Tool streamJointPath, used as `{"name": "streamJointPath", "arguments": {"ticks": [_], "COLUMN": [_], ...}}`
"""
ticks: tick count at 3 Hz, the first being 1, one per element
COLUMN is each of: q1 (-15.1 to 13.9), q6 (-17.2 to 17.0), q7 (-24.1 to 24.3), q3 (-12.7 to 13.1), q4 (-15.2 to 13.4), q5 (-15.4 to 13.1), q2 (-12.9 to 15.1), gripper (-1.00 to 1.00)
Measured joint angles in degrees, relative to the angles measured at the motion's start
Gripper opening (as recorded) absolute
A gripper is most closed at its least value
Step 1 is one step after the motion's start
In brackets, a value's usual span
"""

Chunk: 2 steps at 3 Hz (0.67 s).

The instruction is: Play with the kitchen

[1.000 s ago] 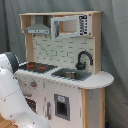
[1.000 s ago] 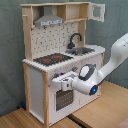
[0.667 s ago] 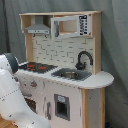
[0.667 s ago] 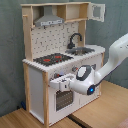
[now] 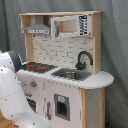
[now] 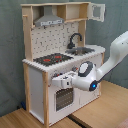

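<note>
**A:** Where are you right now?

**B:** My claw point(image 6: 59, 81) is up against the front of the kitchen point(image 6: 65, 55), just under the front edge of its worktop and below the hob point(image 6: 51, 59). In the second exterior view it sits by the knob row, above the oven door point(image 6: 62, 98). Whether the claw is apart, together or clamped on something, I cannot tell from either exterior view.

**A:** And the kitchen itself?

**B:** It stands upright on the wooden table point(image 6: 102, 110) before a grey curtain point(image 6: 10, 50). The sink point(image 5: 71, 74) and black tap point(image 5: 83, 58) sit toward the worktop's rounded end, and the hood point(image 5: 37, 29) hangs above the hob.

**A:** What is the step, as you judge it?

**B:** Probably working a knob or the oven door's top edge. To do it well I would keep my wrist level, approach square to the front panel, and touch lightly, since a light toy may slide or tip if I push hard.

**A:** Any risk?

**B:** My arm point(image 5: 12, 95) fills the first exterior view's lower left, so contact is hidden there; I'd move slowly.
</note>
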Motion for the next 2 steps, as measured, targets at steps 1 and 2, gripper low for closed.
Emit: {"name": "streamJointPath", "arguments": {"ticks": [1, 2], "q1": [0.0, -0.1], "q6": [-0.1, 0.3], "q7": [0.0, 6.9], "q3": [0.0, 0.1], "q4": [0.0, 0.5], "q5": [0.0, -0.2], "q2": [0.0, 0.1], "gripper": [-1.0, -1.0]}}
